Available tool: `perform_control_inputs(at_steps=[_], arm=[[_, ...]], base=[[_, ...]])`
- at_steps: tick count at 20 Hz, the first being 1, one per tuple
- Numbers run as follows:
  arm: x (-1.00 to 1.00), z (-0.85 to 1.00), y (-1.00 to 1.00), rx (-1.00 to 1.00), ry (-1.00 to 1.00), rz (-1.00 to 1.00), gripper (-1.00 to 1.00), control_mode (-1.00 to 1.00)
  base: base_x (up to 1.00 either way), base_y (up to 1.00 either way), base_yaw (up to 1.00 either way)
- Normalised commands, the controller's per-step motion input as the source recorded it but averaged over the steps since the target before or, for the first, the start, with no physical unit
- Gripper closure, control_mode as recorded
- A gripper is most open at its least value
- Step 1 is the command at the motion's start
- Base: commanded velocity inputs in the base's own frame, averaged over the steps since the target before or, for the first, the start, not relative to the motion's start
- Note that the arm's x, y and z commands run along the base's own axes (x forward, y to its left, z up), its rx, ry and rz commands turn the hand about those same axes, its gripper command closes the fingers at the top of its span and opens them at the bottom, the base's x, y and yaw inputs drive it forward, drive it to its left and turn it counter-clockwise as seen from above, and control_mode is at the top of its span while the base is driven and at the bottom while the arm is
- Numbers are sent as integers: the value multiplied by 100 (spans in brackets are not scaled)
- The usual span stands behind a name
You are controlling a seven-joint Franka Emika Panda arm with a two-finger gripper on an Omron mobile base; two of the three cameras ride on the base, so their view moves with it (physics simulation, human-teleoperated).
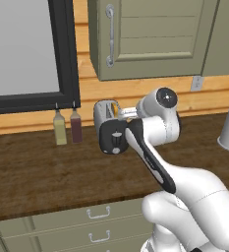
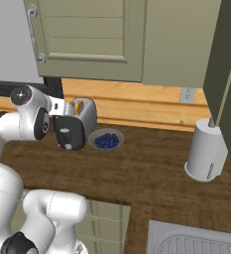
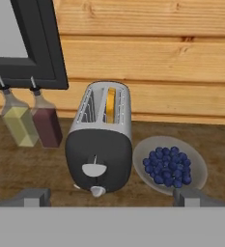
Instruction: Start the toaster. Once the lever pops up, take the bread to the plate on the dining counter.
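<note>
The silver toaster (image 3: pixel 102 140) stands on the wooden worktop by the wall, its black end panel facing my hand. Low on that panel is the whitish lever (image 3: pixel 94 169), with a small round knob under it. One slice of bread (image 3: pixel 111 105) stands in the toaster's right slot, and its golden crust shows above the top. My gripper (image 3: pixel 111 198) is open and holds nothing. It hangs in front of the end panel, short of it, with fingertips (image 3: pixel 33 197) wide apart. The toaster (image 1: pixel 108 129) (image 2: pixel 80 119) is partly covered by my arm. The plate and the dining counter are out of view.
Two small bottles (image 3: pixel 18 120) (image 3: pixel 46 124) stand left of the toaster under the dark window frame (image 1: pixel 67 54). A grey bowl of blueberries (image 3: pixel 168 166) sits at its right. A paper towel roll (image 2: pixel 206 149) stands farther right, a sink (image 2: pixel 196 240) in front of it. Wall cabinets (image 1: pixel 150 34) hang above.
</note>
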Motion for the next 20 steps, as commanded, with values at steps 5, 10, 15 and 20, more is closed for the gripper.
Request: perform_control_inputs(at_steps=[5, 10, 15, 20], arm=[[39, -42, 0, 0, -14, 0, -100, -100], [49, -18, 0, 0, -12, 0, -100, -100], [21, 13, 0, 0, -1, 0, -100, -100], [9, 31, 0, 0, 7, 0, -100, -100]], base=[[0, 0, 0], [0, 0, 0], [0, 0, 0], [0, 0, 0]])
